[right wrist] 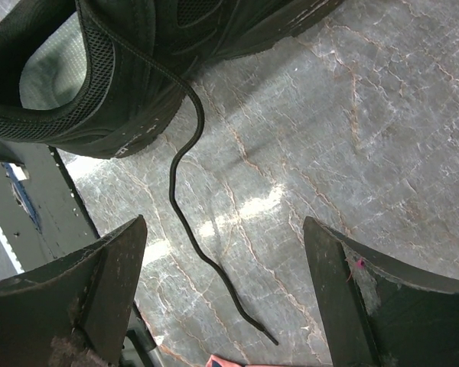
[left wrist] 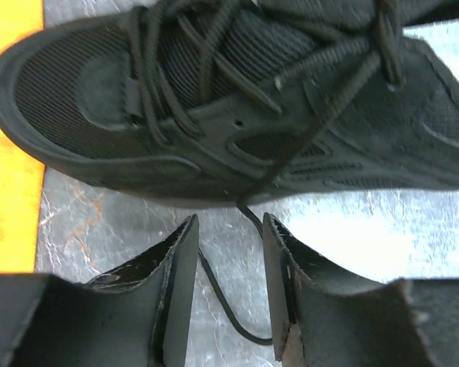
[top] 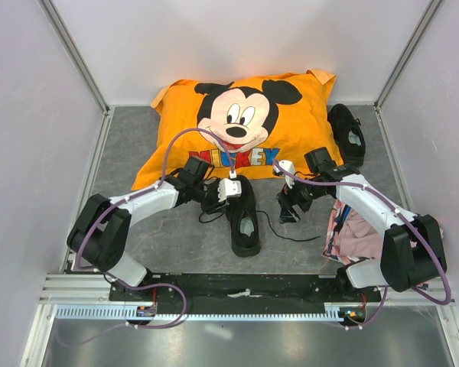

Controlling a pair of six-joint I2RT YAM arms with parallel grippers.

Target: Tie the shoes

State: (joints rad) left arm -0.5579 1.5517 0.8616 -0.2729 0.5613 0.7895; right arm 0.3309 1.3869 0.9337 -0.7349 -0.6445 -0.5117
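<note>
- Just ahead of the left gripper point(left wrist: 229, 248), the near sneaker point(left wrist: 237, 115) stands on its sole, side wall towards the fingertips, its lacing loosely crossed and untied
- One loose lace point(left wrist: 243, 205) drops off that side and runs back between this gripper's fingers, which stand narrowly apart and pinch nothing
- Beyond the right gripper point(right wrist: 223, 225) and off to one side is the same shoe's heel opening; the other lace end point(right wrist: 174, 191) snakes across the table between fingers spread wide, holding nothing
- Far beyond the right gripper, the second sneaker point(top: 346, 134) lies beside the Mickey pillow point(top: 245, 126); a pink cloth point(top: 353, 229) sits near that arm's base
- Risk: each thin lace lies flat on the marbled table point(top: 176, 245), so closing fingers could ride over it and shut on nothing
- Risk: pulling one lace alone would probably drag the light shoe, or draw the lace through its eyelets, rather than start a knot
</note>
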